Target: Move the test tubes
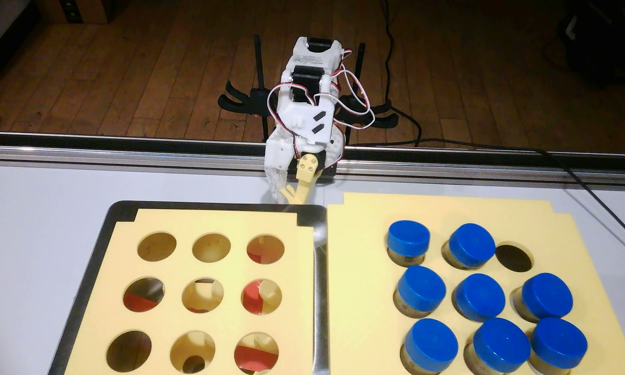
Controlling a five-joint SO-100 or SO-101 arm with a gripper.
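We see our gripper [290, 194] folded behind the tray [87, 274], fingers together, gripping nothing. Eight test tubes [480, 297] sit in foam [368, 252] beside the tray, held upright by its holes.

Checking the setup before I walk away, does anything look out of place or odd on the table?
One thing: the right yellow foam holder carries eight blue-capped clear vials, leaving its top-right round hole empty. No ninth vial shows anywhere. The vials seem seated, nothing spilled.
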